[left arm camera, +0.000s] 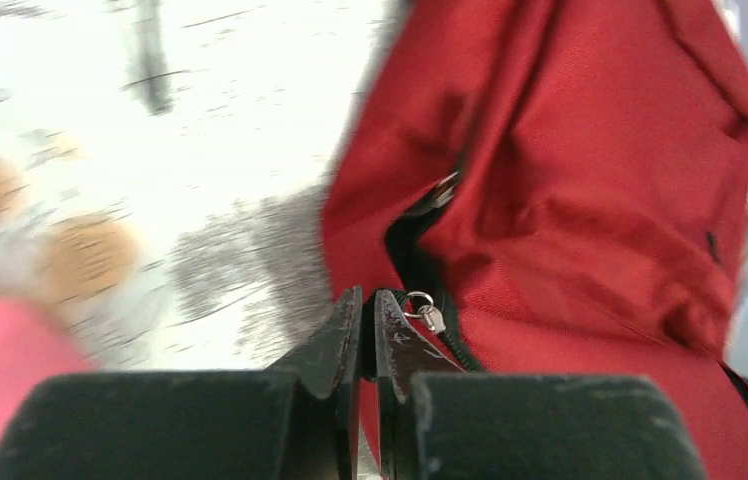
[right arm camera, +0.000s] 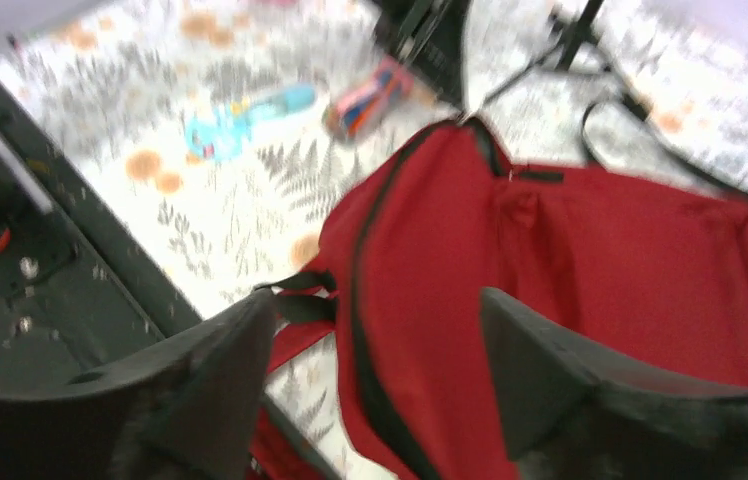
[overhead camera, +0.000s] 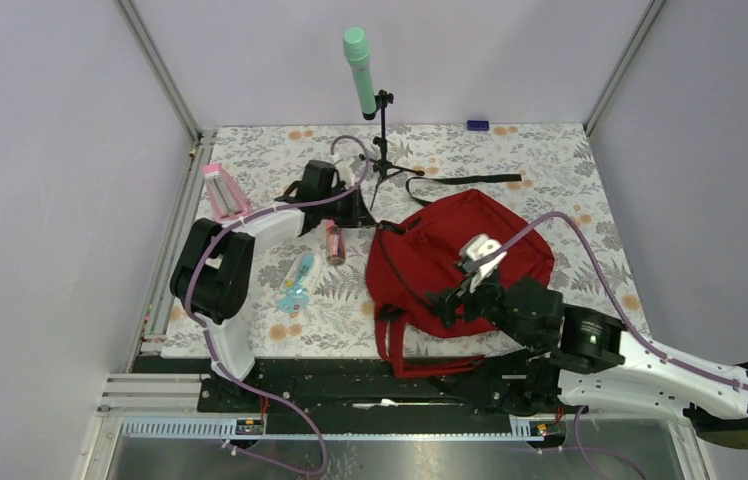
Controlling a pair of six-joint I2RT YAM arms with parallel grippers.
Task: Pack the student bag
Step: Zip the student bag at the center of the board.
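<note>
The student bag (overhead camera: 475, 235), a large soft dark-red fabric backpack with black zippers, lies flat just right of the middle of the floral-patterned desk (overhead camera: 560, 165). Its near end reaches the desk's near edge. The red shoulder straps (overhead camera: 387, 345) spill past that edge onto the black base rail (overhead camera: 330, 385). A loose black strap (overhead camera: 465, 181) trails over the desk behind the bag.

The left jaws sit at the bag's far-left corner. Their black fingers (left arm camera: 335, 335) are pressed together with the bag's black zipper edge pinched between them. A small metal zipper pull (left arm camera: 425, 312) lies just beside one finger, where the black zipper gapes. The right jaws hang over the bag's near-left part, dark fingers (right arm camera: 215, 370) spread wide apart and gripping nothing, with red fabric showing in the gap.

Left of the bag, a small pink-and-copper tube (overhead camera: 335, 243) lies close by the left jaws. A light-blue plastic item (overhead camera: 297, 282) lies nearer the front, and a pink-and-white oblong packet (overhead camera: 221, 190) is near the left edge. A mint-green cylinder (overhead camera: 359, 58) on a black tripod stand (overhead camera: 383, 150) stands behind the bag, and a small dark-blue block (overhead camera: 477, 125) sits at the far edge.

Open floral surface runs along the bag's right side to the right edge, and across the near-left corner. Grey walls (overhead camera: 50, 200) and aluminium frame posts (overhead camera: 160, 65) close the left, far and right sides.
</note>
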